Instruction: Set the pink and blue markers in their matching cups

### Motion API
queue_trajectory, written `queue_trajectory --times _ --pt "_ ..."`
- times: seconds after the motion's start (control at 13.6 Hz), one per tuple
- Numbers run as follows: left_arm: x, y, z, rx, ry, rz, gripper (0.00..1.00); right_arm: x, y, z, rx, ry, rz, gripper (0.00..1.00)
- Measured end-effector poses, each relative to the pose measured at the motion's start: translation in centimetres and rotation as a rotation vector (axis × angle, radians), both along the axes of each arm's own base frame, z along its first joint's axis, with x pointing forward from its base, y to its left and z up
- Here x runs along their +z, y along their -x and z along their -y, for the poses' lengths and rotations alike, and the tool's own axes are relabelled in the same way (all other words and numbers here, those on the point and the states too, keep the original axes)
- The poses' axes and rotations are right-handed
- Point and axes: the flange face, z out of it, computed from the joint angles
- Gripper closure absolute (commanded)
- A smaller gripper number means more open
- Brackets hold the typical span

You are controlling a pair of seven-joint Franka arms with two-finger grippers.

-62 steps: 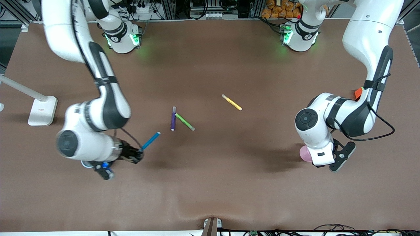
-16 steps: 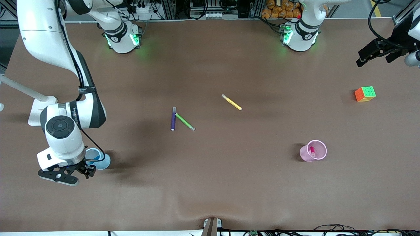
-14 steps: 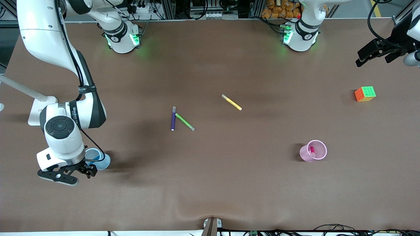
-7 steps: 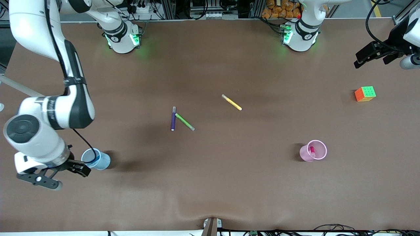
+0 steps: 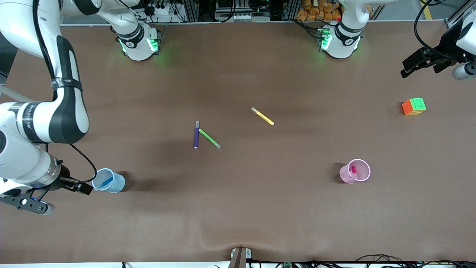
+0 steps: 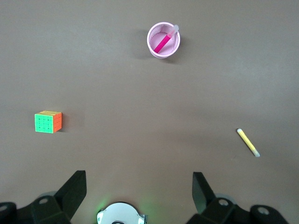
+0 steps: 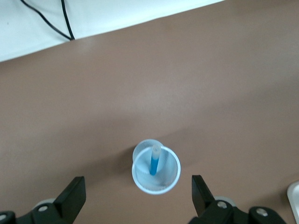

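Both markers look home: the blue marker (image 7: 153, 164) stands in the blue cup (image 5: 108, 181) near the worktop edge at the right arm's end, and the pink marker (image 6: 164, 41) leans in the pink cup (image 5: 355, 171) toward the left arm's end, so nothing seems left. The right hand (image 5: 55, 189) hangs spread and empty beside the blue cup; the left hand (image 5: 424, 64), also spread and empty, is up by the worktop corner above the cube (image 5: 414, 106). Only the wrist views show each marker's full length inside its cup.

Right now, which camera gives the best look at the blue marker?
The right wrist view: it looks straight down into the blue cup, where the blue marker stands. The front view shows only a blue streak inside the cup. The left wrist view misses it.
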Motion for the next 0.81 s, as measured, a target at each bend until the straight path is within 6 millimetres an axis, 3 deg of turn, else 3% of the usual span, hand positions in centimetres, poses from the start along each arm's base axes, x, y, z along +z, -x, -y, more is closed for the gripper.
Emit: queue_trajectory --times 0.22,0.44,0.81 --pt "-0.2 0.0 0.3 -0.003 -0.001 -0.004 0.0 1.1 0.7 -0.7 -0.001 -0.049 -0.049 0.0" --pt "-0.9 -0.1 1.1 -0.018 -0.019 -0.006 0.0 4.3 2.6 -0.8 -0.007 -0.18 -0.108 0.0" --pt "-1.3 -0.1 1.5 -0.024 -0.025 -0.006 0.0 9.7 5.8 -0.1 0.027 -0.199 -0.16 0.0"
